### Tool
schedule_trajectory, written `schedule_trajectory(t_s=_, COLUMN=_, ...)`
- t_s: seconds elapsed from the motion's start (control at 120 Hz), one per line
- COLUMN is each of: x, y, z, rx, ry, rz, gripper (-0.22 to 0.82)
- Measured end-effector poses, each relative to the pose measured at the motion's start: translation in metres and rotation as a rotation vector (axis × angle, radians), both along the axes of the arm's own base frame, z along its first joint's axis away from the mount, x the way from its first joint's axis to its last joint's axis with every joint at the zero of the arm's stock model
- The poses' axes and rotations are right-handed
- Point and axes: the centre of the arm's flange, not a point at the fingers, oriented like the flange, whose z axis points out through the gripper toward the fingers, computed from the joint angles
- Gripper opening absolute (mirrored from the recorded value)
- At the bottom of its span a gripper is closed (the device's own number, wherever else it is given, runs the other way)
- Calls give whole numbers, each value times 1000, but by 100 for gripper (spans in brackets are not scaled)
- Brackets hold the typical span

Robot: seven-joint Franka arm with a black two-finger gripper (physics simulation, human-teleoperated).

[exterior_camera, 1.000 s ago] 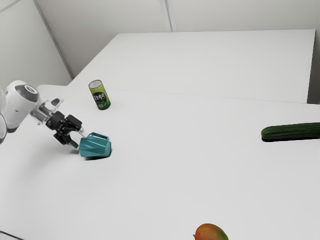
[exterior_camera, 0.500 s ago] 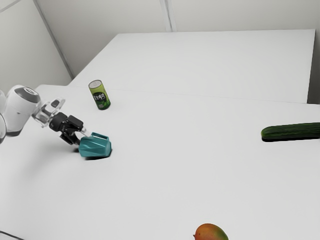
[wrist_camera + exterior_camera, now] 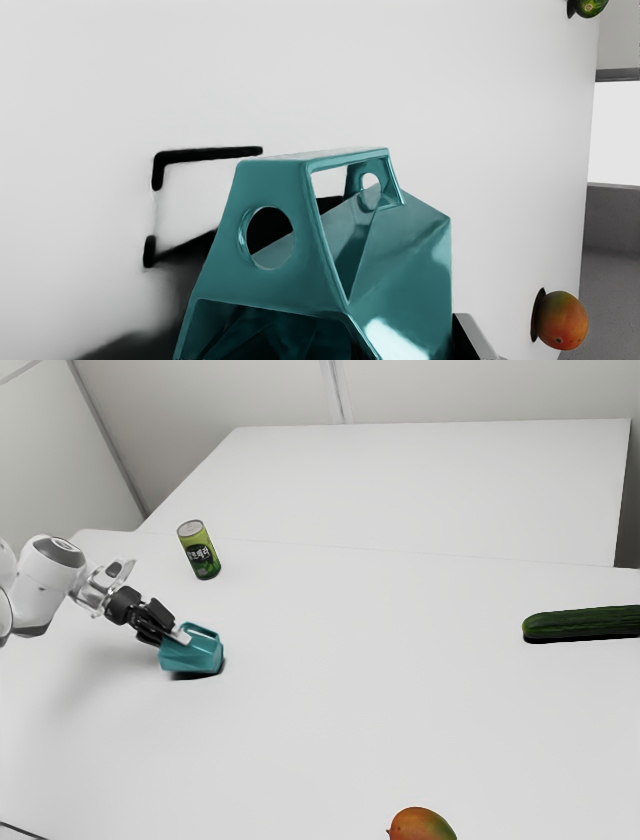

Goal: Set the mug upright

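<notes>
Mug (image 3: pixel 193 654), teal, lying on its side on table (image 3: pixel 350 730), handle (image 3: pixel 272 185) uppermost. Probably light, rigid, slick; best gripped by wall near rim (image 3: pixel 270 308). Gripper (image 3: pixel 174 637) at mouth, jaws apart or clamped: cannot tell

Pale grey walls (image 3: pixel 200 400) met in a corner (image 3: pixel 108 438) — a vertical strip (image 3: pixel 337 390) ran down one — beyond a white table (image 3: pixel 400 700), its top softly lit and crossed by a thin seam (image 3: pixel 400 552).

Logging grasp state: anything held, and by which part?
Can't be told: the black two-finger pincer is at the mouth end of the glossy teal faceted mug, but a grip there isn't clear.
</notes>
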Motion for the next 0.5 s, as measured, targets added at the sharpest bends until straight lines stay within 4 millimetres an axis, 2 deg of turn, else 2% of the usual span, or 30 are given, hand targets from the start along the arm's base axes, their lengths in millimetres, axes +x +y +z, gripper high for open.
schedule_trajectory(t_s=0.192, x=7, y=-13, z=4, rx=-35, ry=-27, rz=-2, gripper=-11)
schedule_trajectory(t_s=0.292, x=7, y=-18, z=8, rx=-50, ry=-35, rz=3, gripper=-14)
schedule_trajectory(t_s=0.5, x=9, y=-32, z=33, rx=-40, ry=-60, rz=-14, gripper=-16)
